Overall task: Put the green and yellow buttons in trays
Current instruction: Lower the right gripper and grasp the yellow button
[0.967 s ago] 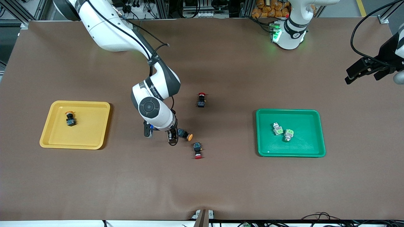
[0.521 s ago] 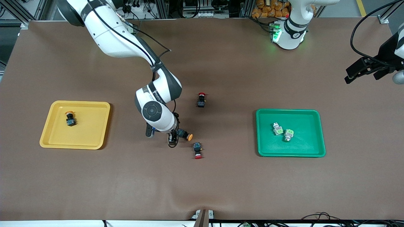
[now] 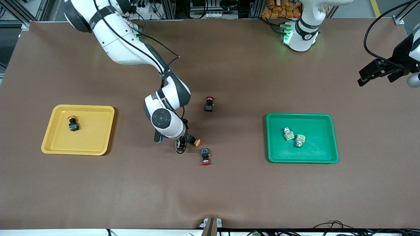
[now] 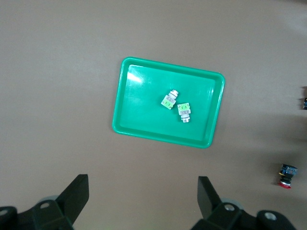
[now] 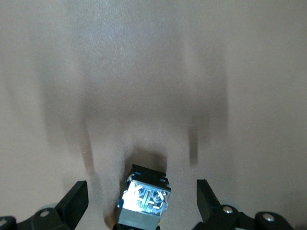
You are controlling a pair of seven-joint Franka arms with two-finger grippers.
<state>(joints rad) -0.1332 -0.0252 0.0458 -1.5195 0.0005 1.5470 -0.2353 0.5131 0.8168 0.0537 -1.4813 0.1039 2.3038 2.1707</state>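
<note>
A yellow button (image 3: 193, 141) with a black body and an orange-yellow cap lies on its side mid-table. My right gripper (image 3: 183, 142) is down at its black end, open, one finger on each side. In the right wrist view this button (image 5: 144, 199) lies between the fingers (image 5: 74, 201) with a gap on both sides. A second yellow button (image 3: 73, 124) lies in the yellow tray (image 3: 92, 141). Two green buttons (image 3: 288, 133) (image 3: 299, 140) lie in the green tray (image 3: 316, 152). My left gripper (image 3: 377, 73) waits open, high over the table's end beside the green tray (image 4: 144, 110).
Two black switches with red caps lie on the table, one (image 3: 209, 104) farther from the front camera than the held-between button, one (image 3: 205, 156) nearer and close beside it. The farther red switch shows in the left wrist view.
My right arm has shifted a little toward the yellow button, bringing its open fingers around the button's black end. The left arm has not moved.
</note>
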